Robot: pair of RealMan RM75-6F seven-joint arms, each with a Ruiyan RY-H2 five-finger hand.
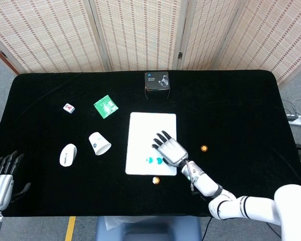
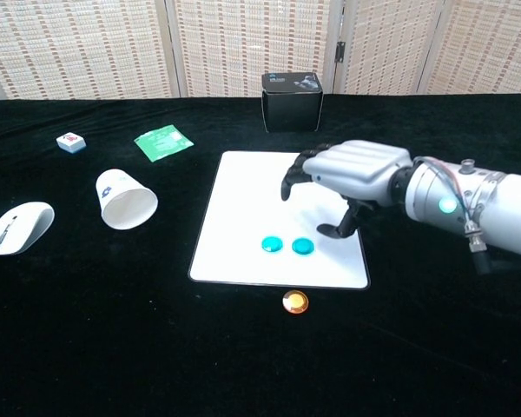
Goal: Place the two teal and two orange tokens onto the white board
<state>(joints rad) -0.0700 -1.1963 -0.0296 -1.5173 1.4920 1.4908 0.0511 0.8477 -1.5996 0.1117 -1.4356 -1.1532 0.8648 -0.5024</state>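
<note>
Both teal tokens [image 2: 286,245] lie flat, side by side, on the near part of the white board [image 2: 247,195], so what you have left are the two orange ones. The closer orange token [image 2: 295,301] sits on the black cloth just off the board's near edge, below and slightly to the left of your right hand [image 2: 352,174] in the chest view. The other orange token [image 1: 204,148] lies off the board's right side, also within reach of that hand. Your right hand hovers over the board's right half, fingers loosely apart and holding nothing. Your left hand [image 1: 1,178] hovers far off the board's left side, fingers spread and empty, so the right is clearly the nearer one. The tokens are small, thin, glossy discs with no long axis; they look slippery and hard to pinch off the soft cloth. The board is smooth, flat and rigid.
</note>
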